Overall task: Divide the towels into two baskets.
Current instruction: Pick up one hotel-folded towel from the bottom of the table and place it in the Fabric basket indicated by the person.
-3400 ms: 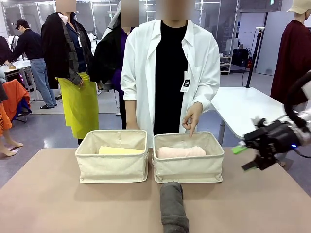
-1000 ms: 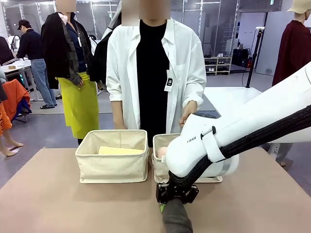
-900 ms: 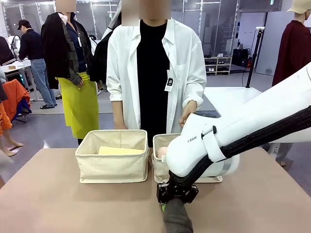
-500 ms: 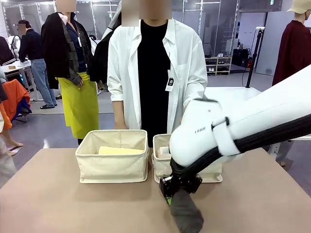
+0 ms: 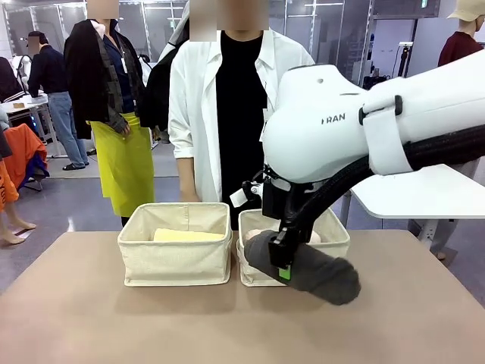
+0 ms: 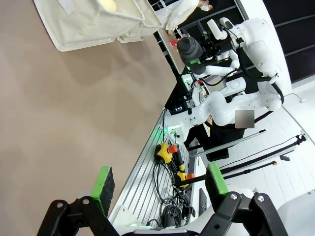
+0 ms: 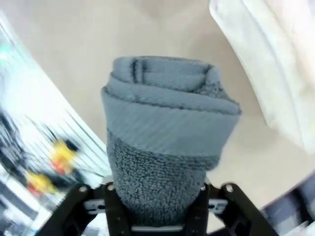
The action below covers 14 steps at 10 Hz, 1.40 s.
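Observation:
My right gripper (image 5: 282, 259) is shut on the dark grey towel (image 5: 312, 271), which hangs tilted in the air just in front of the right basket (image 5: 336, 236). In the right wrist view this grey towel (image 7: 167, 142) stands out between the fingers of the right gripper (image 7: 156, 202), with a beige basket wall (image 7: 266, 59) at the upper right. A bit of the pale pink towel (image 5: 256, 234) shows inside the right basket. The pale yellow towel (image 5: 186, 236) lies in the left basket (image 5: 174, 258). My left gripper (image 6: 160, 181) is open above the bare table, far from the basket (image 6: 88, 24).
A person in a white coat (image 5: 198, 114) stands right behind the baskets at the far edge. My bulky right arm (image 5: 341, 129) spans the right half of the front view. Bare brown tabletop (image 5: 114, 318) lies in front of the baskets.
My right gripper shut on the grey towel as it lay on the table, then lifted it up and back toward the right basket. The left arm has not moved.

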Each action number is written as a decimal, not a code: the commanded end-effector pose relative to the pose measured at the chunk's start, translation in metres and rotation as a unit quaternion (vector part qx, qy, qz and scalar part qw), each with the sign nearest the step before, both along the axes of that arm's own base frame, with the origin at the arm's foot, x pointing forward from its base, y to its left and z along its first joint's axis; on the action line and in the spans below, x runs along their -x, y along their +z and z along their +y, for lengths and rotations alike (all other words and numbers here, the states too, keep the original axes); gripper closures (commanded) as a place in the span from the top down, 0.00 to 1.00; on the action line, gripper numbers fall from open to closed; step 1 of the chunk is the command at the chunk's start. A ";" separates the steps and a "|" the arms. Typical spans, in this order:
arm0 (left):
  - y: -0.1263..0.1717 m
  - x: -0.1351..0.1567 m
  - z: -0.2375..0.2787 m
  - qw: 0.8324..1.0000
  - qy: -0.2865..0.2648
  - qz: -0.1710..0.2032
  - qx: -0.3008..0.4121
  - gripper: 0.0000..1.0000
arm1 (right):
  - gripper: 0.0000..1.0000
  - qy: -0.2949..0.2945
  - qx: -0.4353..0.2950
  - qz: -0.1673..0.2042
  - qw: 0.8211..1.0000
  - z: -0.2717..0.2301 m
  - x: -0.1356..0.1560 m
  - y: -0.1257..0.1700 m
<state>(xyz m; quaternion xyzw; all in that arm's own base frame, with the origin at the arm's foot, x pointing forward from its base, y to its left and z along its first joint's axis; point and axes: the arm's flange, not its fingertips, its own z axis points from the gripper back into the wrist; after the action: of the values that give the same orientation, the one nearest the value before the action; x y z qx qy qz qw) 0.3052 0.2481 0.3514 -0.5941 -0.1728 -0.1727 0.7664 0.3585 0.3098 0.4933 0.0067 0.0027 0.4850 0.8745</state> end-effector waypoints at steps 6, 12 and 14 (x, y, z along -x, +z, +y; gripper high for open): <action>0.002 0.006 -0.002 1.000 0.001 -0.003 0.002 0.95 | 0.00 0.162 0.005 -0.001 0.987 -0.022 0.000 0.012; 0.002 0.006 -0.002 1.000 0.001 -0.003 0.002 0.95 | 0.40 0.238 0.029 -0.069 0.968 -0.029 -0.078 0.020; 0.002 0.006 -0.002 1.000 0.001 -0.003 0.002 0.95 | 0.40 0.248 0.031 -0.060 0.966 -0.026 -0.128 0.017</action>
<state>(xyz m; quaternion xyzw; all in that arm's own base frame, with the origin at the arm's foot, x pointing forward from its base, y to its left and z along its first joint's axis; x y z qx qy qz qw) 0.3051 0.2480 0.3514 -0.5942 -0.1728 -0.1727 0.7663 0.4637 0.2748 0.5064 -0.0474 -0.0386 0.6768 0.7336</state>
